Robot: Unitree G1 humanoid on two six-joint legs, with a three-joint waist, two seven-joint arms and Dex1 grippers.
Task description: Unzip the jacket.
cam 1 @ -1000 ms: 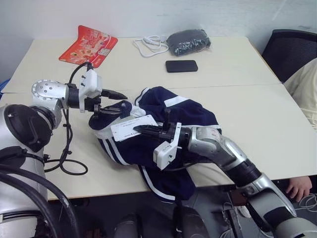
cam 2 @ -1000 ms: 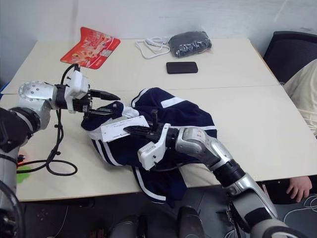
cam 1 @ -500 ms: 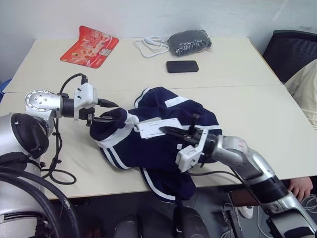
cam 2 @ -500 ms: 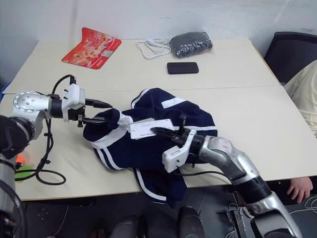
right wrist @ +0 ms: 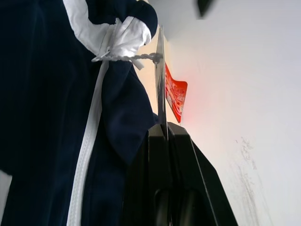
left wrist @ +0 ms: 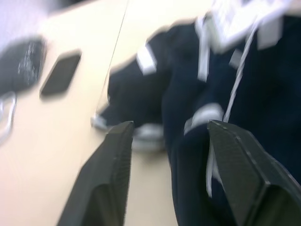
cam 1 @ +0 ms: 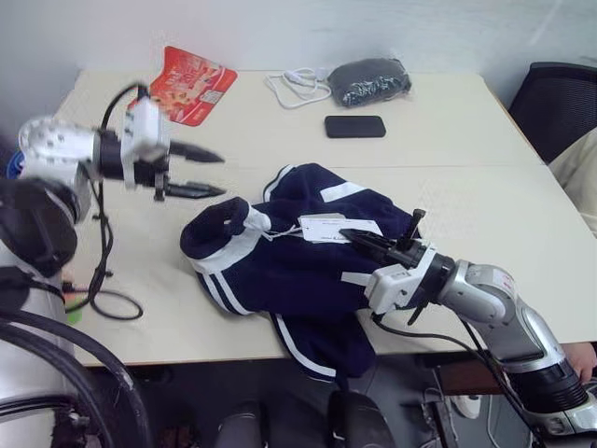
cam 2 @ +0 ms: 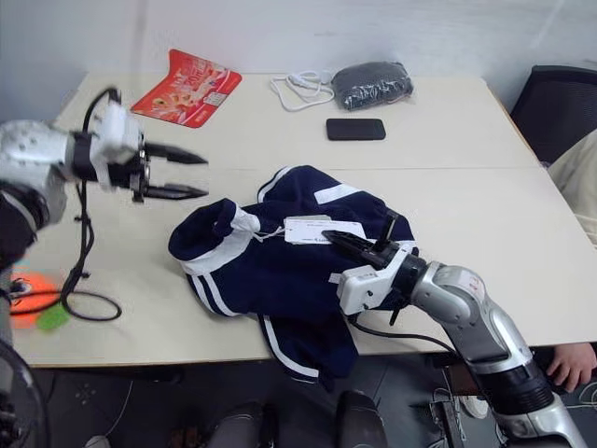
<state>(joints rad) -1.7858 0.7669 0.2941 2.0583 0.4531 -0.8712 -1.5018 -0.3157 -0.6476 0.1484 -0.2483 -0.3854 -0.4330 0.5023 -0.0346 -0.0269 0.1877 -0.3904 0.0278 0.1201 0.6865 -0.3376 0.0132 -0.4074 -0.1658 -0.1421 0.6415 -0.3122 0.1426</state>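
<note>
A: Starting left. We've got the left end effector (cam 1: pixel 207 173) up over the worktop (cam 1: pixel 485 121), fingers spread, nothing in them, apart from the jacket (cam 1: pixel 298 266).

B: And the jacket? Which way's it lying?

A: We read its long axis as running roughly left-right across the near half of the worktop, collar end w/ white trim toward the left arm. The bottom part droops over the near edge. It's crumpled, so we can't call it any finer.

B: Looks?

A: Navy fabric, white stripes, white collar trim. A white zip line shows in the right wrist view. Its white paper tag (cam 1: pixel 339 227) hangs on a twisted string off the collar.

B: Right side?

A: The right end effector (cam 1: pixel 359 240) sits over the jacket's middle, fingers pressed together on the paper tag, edge-on in its wrist view. So we're pinching the tag.

B: Around it?

A: Far side, left to right: a red packet (cam 1: pixel 193 84), a white cable (cam 1: pixel 300 84), a grey speckled bundle (cam 1: pixel 369 80), a black phone (cam 1: pixel 355 126). All well apart from the jacket. A black chair (cam 1: pixel 560 107) at far right.
</note>
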